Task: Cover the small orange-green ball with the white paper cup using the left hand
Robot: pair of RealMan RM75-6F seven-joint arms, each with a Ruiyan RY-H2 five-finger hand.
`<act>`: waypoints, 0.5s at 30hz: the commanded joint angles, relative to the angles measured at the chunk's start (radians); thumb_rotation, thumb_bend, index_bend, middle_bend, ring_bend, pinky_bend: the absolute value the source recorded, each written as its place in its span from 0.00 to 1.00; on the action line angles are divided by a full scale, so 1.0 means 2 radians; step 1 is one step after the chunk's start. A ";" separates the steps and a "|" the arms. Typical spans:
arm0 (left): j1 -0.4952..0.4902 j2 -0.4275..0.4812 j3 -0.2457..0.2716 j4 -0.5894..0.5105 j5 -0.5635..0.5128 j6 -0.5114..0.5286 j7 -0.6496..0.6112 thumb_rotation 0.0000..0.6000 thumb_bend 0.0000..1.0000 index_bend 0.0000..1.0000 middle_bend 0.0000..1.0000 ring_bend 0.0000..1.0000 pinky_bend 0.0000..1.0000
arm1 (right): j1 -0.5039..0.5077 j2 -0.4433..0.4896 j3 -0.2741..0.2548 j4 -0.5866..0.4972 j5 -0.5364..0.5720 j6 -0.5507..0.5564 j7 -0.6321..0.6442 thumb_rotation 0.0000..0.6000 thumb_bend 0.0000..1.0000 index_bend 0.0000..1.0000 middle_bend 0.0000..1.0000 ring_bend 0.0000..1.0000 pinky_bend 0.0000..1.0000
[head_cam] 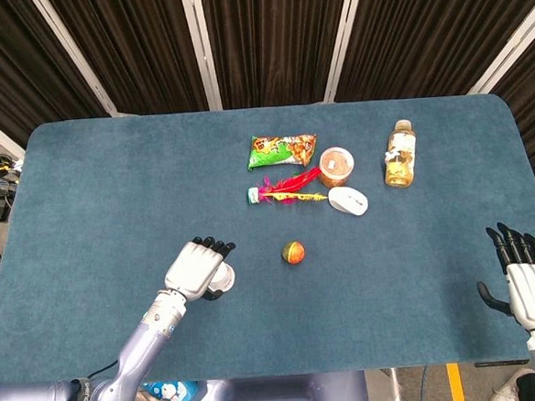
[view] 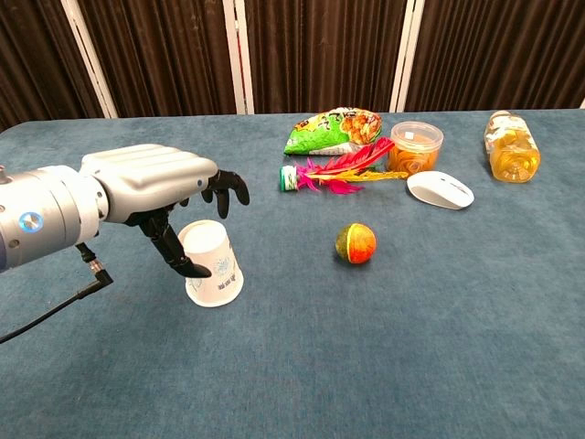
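The white paper cup (view: pixel 215 270) stands upside down on the blue table (head_cam: pixel 110 175), left of the small orange-green ball (head_cam: pixel 293 252) (view: pixel 356 243). My left hand (head_cam: pixel 197 268) (view: pixel 151 183) hovers over the cup from the left, dark fingers arched above its top and the thumb down at its near side. The fingers are apart and no grip shows. In the head view much of the cup shows to the right of the hand. My right hand (head_cam: pixel 530 283) lies open and empty at the table's near right edge, outside the chest view.
Behind the ball lie a green snack bag (head_cam: pixel 282 149), a pink feather shuttlecock (head_cam: pixel 285 190), a clear tub of orange snacks (head_cam: pixel 337 163), a white mouse (head_cam: pixel 348 200) and a bottle of amber drink (head_cam: pixel 399 154).
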 commanded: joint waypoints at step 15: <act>-0.017 0.001 0.014 0.001 -0.010 0.021 -0.012 1.00 0.26 0.31 0.45 0.37 0.47 | 0.000 0.000 0.000 -0.002 0.002 0.000 -0.001 1.00 0.35 0.00 0.00 0.00 0.03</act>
